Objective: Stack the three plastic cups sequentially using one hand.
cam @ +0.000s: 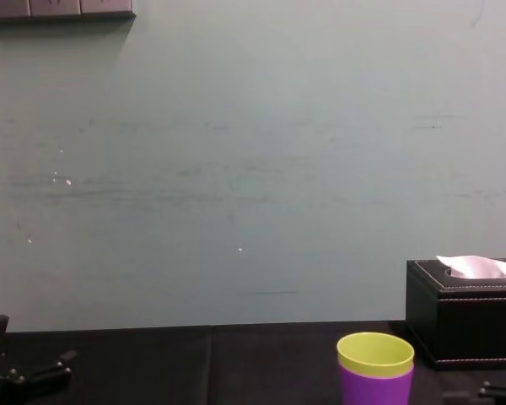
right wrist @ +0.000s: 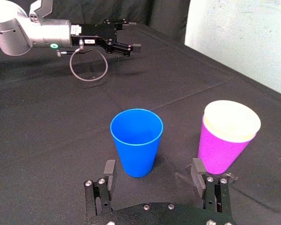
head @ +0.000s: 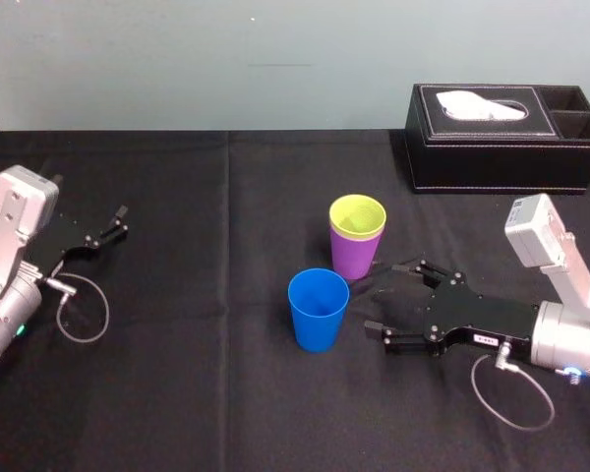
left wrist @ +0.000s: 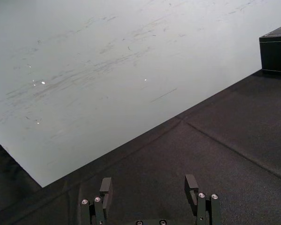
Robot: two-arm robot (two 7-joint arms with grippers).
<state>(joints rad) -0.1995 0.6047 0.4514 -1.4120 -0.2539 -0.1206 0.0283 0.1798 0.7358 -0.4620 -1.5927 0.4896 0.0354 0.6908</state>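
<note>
The right claw [head: 383, 298], spread, sits just beside the lone blue cup [head: 318, 310]. The yellow-green cup [head: 358, 216] is nested in the purple cup [head: 354, 254] nearby. An off-centre pinch could tip the blue cup or knock the 2 stacked. The left claw [head: 113, 224] idles, spread, far left.

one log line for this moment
yellow cup in purple cup | blue cup alone | right tool open by blue cup | left tool open, parked left

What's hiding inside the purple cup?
The yellow-green cup sits nested in the purple cup. Only its rim and top band show; the rest is covered by the purple wall.
</note>
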